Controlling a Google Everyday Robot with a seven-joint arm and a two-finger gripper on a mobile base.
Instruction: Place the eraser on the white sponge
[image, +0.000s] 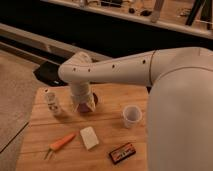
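The eraser (122, 152), a flat black block with an orange-red label, lies near the front edge of the wooden table (107, 130). The white sponge (89, 137), a cream rectangular block, lies just left of it, a short gap apart. My gripper (83, 103) hangs from the white arm over the back middle of the table, well behind both the sponge and the eraser.
An orange carrot (62, 143) with a green stem lies front left. A small white bottle (52, 102) stands at the back left. A round white cup (132, 115) stands to the right. A dark round object (95, 97) sits behind the gripper. The white arm covers the right side.
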